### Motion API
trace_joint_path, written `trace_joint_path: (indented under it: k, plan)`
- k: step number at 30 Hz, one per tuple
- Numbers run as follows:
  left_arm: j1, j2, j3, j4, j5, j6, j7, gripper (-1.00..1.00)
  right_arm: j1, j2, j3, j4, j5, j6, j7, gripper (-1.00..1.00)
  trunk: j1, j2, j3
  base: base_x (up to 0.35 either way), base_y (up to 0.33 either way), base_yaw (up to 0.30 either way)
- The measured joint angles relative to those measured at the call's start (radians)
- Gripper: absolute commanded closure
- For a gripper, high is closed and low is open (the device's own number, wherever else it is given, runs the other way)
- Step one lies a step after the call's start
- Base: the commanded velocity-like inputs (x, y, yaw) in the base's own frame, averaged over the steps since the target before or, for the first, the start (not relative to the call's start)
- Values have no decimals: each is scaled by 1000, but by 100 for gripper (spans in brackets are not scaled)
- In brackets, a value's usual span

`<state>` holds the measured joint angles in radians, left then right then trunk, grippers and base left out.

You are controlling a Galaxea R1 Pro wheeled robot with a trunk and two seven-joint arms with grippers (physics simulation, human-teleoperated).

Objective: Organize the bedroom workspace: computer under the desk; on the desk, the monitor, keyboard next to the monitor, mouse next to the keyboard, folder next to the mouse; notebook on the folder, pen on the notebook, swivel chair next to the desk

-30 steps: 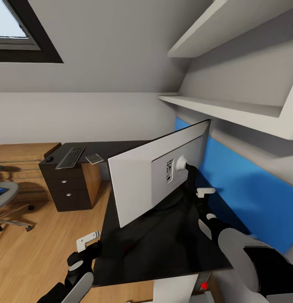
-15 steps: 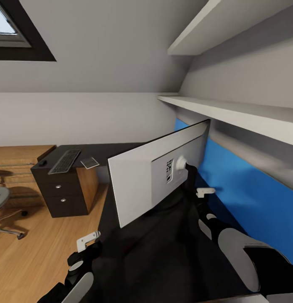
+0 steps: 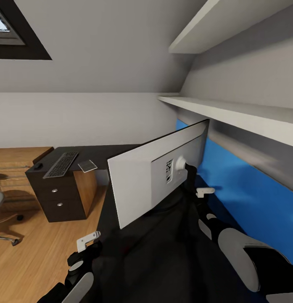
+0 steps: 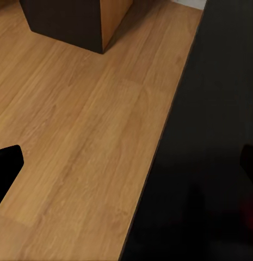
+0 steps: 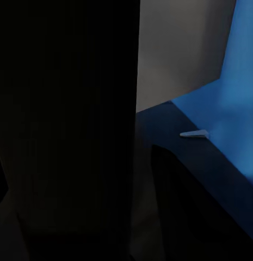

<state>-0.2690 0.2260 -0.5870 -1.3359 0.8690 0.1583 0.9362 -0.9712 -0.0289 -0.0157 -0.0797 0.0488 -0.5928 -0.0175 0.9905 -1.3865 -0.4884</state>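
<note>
Open room: wooden floor (image 3: 32, 248) lies bare at lower left, beside the worktop (image 3: 163, 256) edge.
Left gripper (image 3: 88, 240): low at that edge; jaws' state cannot be told.
Right gripper (image 3: 192, 185): at the monitor (image 3: 142, 181) stand, jaws clamped on it.
Monitor: centre frame, pale back toward camera, long axis rising to the right.
Around: keyboard (image 3: 61, 164), mouse (image 3: 38, 166), notebook (image 3: 87, 165) at middle left; blue panel (image 3: 251, 198) right.

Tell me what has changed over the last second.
Mostly the view itself: the camera has swung, so the drawer unit, keyboard, window and swivel chair slide toward the picture's left. The monitor, seen from behind, keeps its place relative to both arms, with the right gripper by its stand and the left gripper low at the desk edge. Nothing was grasped or released.
</note>
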Motion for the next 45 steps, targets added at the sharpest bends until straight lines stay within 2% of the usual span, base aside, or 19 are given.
trace_joint_path:
  k: [45]
  plan:
    - [0,0,-2,2,3,0,-1,-100,1,3,-1,-2,-1,0,3,100,0,0,0,1,-5,0]
